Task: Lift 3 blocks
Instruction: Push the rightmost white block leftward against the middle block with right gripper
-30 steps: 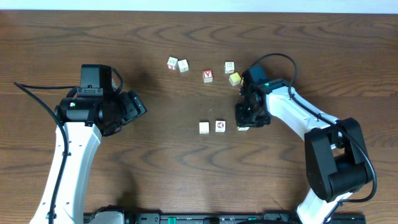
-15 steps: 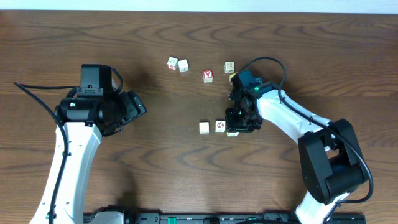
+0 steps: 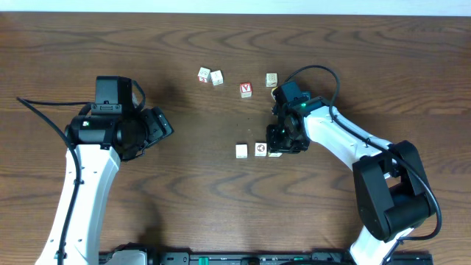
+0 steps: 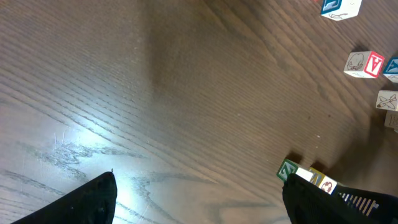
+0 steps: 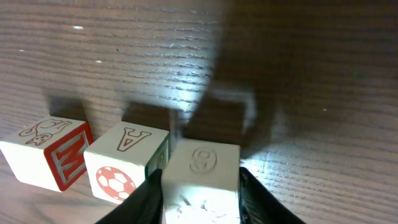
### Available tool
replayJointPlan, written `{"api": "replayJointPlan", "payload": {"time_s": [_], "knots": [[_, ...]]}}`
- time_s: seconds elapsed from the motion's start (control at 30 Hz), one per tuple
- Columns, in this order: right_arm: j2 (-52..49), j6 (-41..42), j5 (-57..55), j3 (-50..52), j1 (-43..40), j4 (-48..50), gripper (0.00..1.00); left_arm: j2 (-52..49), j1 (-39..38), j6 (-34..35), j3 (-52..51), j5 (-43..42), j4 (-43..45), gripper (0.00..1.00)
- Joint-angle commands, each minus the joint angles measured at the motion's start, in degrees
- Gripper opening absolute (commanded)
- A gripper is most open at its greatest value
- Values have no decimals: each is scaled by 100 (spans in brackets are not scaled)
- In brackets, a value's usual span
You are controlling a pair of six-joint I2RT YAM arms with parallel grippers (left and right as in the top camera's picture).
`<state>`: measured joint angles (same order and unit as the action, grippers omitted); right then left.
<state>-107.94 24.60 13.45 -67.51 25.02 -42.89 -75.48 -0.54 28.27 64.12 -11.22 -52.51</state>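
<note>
Three cream-white blocks stand in a row on the table: a plain-topped block [image 3: 241, 151], a block with a red ball mark [image 3: 260, 149] and a speckled block [image 3: 274, 154]. My right gripper [image 3: 279, 143] stands over the speckled block. In the right wrist view its fingers [image 5: 151, 198] lie against both sides of the speckled block [image 5: 203, 171], which rests on the wood right beside the ball block [image 5: 123, 163]. The plain-topped block [image 5: 45, 151] follows on the left. Far to the left, my left gripper [image 3: 163, 125] hangs open over bare wood, its jaws wide apart [image 4: 199, 205].
More cubes lie at the back: two pale ones [image 3: 204, 74] [image 3: 216, 77], one with a red letter [image 3: 246, 90] and another pale cube [image 3: 271, 79] close to the right arm. The table's far edge [image 3: 235, 13] runs along the top.
My right gripper has carried the speckled block leftward and set it down against the ball block. Over the last half second it has barely moved. The left arm has stayed still.
</note>
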Motion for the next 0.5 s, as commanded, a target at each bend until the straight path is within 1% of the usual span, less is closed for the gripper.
{"api": "replayJointPlan", "payload": {"time_s": [0.0, 0.1, 0.27, 0.4, 0.47], "knots": [[-50, 92, -31, -74, 59, 11, 37, -24, 22, -55, -31, 76, -15, 86], [-50, 90, -31, -76, 59, 9, 42, -24, 22, -55, -31, 76, -15, 86], [-26, 87, 105, -232, 50, -101, 46, -24, 22, -55, -31, 74, -17, 86], [-7, -85, 96, -750, -24, -612, 49, -24, 22, -55, -31, 76, -15, 86], [-7, -275, 94, -1091, -103, -990, 53, -24, 22, -55, -31, 76, -15, 86]]}}
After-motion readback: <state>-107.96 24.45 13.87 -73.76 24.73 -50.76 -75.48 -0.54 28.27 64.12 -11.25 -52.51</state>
